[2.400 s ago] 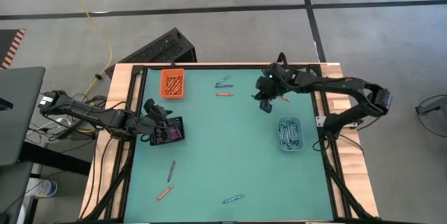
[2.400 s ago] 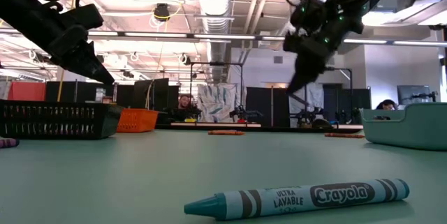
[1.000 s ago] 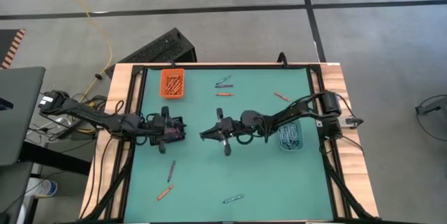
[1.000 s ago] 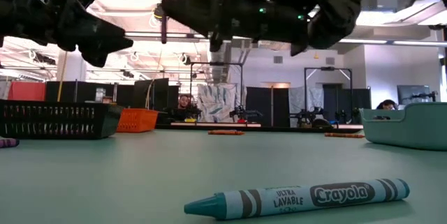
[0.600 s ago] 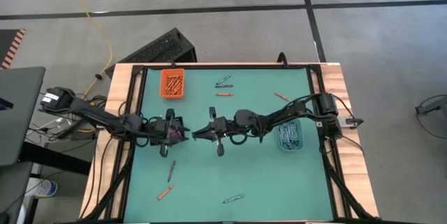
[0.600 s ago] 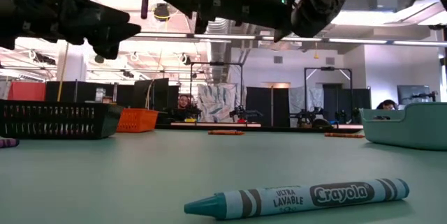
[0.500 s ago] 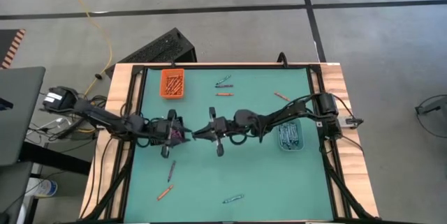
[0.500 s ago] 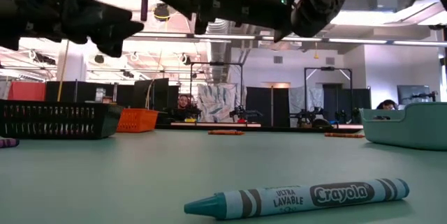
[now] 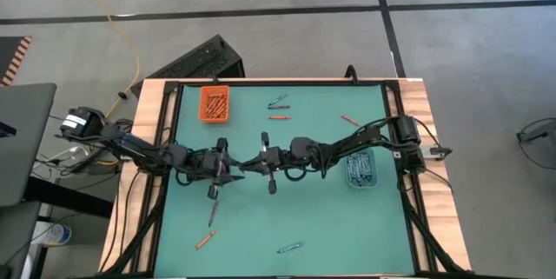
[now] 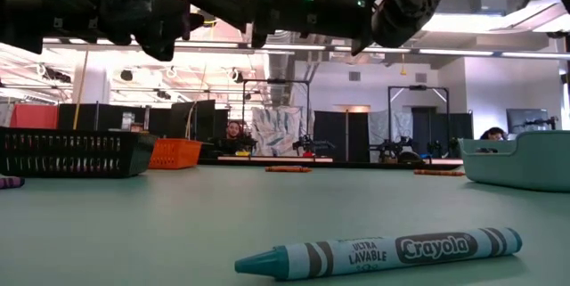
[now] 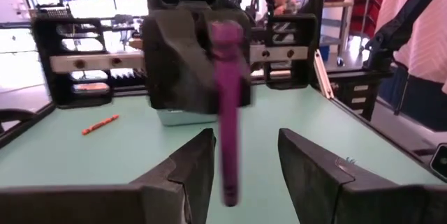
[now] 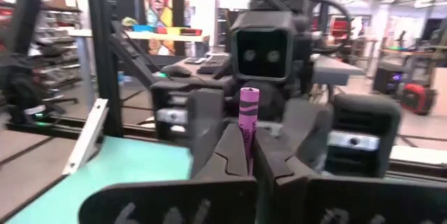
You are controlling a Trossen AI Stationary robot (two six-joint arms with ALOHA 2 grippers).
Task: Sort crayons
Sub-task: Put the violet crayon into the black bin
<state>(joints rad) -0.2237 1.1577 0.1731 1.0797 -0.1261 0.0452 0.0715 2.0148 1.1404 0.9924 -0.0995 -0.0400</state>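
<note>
Orange tray point(image 9: 215, 104) of orange crayons point(image 9: 215, 102); purple crayon point(image 12: 248, 129) clamped in right gripper point(image 12: 244, 155), left gripper point(image 11: 241, 165) part open, empty.

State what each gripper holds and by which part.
Right gripper is shut on a purple crayon, gripped near its middle. Left gripper is open, holding nothing, its fingers either side of that crayon.

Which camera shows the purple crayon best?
The left wrist view: the purple crayon hangs whole from the right hand, between the open left fingers. The right wrist view shows only its top; high and low views don't show it clearly.
</note>
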